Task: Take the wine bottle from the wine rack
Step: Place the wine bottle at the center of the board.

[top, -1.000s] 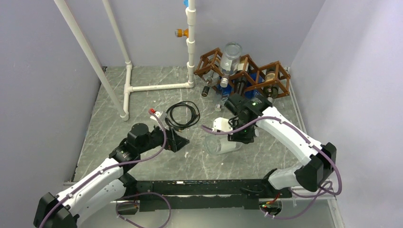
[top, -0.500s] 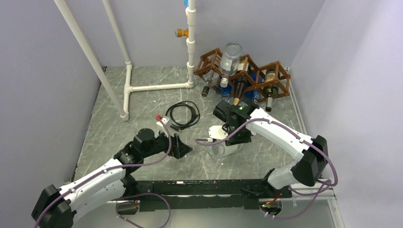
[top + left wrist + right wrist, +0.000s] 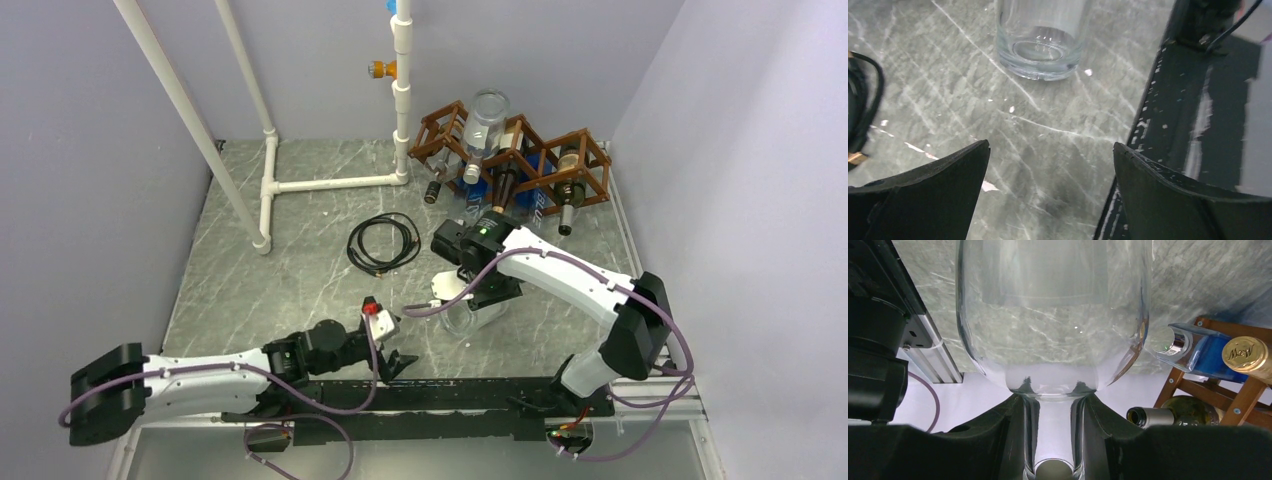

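Note:
My right gripper (image 3: pixel 476 287) is shut on the neck of a clear glass wine bottle (image 3: pixel 468 314), which is off the rack and over the table's middle. In the right wrist view the neck sits clamped between my fingers (image 3: pixel 1053 405) and the wide body (image 3: pixel 1053 315) fills the frame. The brown wooden wine rack (image 3: pixel 588 150) stands at the back right and holds several other bottles. My left gripper (image 3: pixel 396 362) is open and empty, low by the front edge. It faces the bottle's base (image 3: pixel 1040 45), which looks to rest on the marble.
White pipes (image 3: pixel 330 183) stand at the back left. A coiled black cable (image 3: pixel 383 242) lies mid-table and shows in the left wrist view (image 3: pixel 863 110). The black base rail (image 3: pixel 450 395) runs along the front. A blue bottle (image 3: pixel 1198 352) and a dark green one (image 3: pixel 1168 415) lie in the rack.
My right arm still holds the clear bottle away from the rack, in nearly the same place. My left arm has pulled back and dropped low along the front edge, swinging right.

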### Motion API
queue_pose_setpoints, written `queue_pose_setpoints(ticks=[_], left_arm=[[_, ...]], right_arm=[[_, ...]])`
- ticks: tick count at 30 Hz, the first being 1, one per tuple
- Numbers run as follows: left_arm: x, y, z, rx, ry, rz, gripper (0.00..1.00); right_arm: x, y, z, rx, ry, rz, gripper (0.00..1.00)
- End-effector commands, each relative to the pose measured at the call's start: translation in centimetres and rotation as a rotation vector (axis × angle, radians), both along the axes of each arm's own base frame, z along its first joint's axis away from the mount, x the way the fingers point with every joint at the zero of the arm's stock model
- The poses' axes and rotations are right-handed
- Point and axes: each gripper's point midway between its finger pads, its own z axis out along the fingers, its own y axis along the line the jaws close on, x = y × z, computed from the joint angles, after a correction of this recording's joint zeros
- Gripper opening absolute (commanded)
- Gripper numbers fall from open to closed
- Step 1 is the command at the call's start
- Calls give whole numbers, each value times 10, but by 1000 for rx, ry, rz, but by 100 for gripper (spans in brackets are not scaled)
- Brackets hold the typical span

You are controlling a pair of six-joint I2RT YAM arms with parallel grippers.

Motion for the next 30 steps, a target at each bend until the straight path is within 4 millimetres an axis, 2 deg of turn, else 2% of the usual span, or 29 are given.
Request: queue_pose_setpoints(ticks=[1, 6, 12, 19, 30], left_arm=[[22, -3, 15, 51, -272, 101, 99], [25, -16, 5, 194, -365, 151, 100], [25, -31, -7, 259, -413, 177, 100], [22, -38, -14, 240, -406, 181, 100], [16, -39, -17, 213, -390, 162, 100]], right_arm=[[12, 2, 20, -24, -79, 22, 3], [12, 9, 18, -47, -85, 40, 9], [10, 17, 18, -46, -88, 53, 18], [6, 27, 16, -15, -66, 54, 34], [1, 42, 18, 29, -47, 70, 54]])
